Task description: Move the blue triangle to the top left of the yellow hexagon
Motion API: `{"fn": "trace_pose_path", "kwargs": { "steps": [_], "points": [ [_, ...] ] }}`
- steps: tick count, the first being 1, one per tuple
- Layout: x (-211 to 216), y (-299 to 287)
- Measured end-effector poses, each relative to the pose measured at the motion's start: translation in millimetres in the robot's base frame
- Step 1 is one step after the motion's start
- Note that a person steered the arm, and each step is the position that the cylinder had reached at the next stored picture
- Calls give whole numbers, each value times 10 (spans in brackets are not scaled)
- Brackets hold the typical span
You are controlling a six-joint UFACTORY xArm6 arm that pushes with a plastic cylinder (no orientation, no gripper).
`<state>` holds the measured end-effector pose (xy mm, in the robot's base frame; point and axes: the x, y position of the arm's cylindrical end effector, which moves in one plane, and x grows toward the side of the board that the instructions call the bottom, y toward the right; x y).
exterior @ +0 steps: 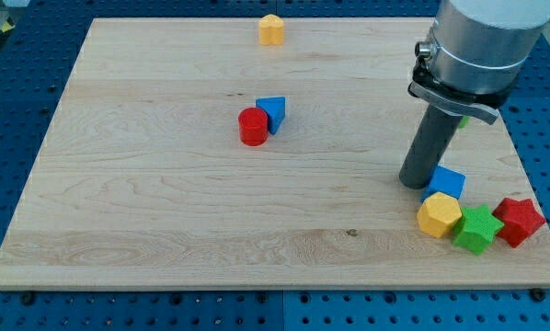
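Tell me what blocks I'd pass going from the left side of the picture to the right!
Red cylinder → blue triangle → yellow hexagon → blue cube → green star → red star.

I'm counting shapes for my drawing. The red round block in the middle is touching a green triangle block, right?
Not quite. The camera view shows the red round block touching a blue triangle, not a green one. The green block is a star down at the view's bottom right, beside the yellow hexagon. My tip is over there too.
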<state>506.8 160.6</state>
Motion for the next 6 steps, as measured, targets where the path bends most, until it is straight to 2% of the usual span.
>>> {"fn": "trace_pose_path", "kwargs": {
  "steps": [2, 3, 5, 6],
  "points": [
    [2, 497],
    [2, 347],
    [-14, -898],
    [-152, -1656]
  ]
}}
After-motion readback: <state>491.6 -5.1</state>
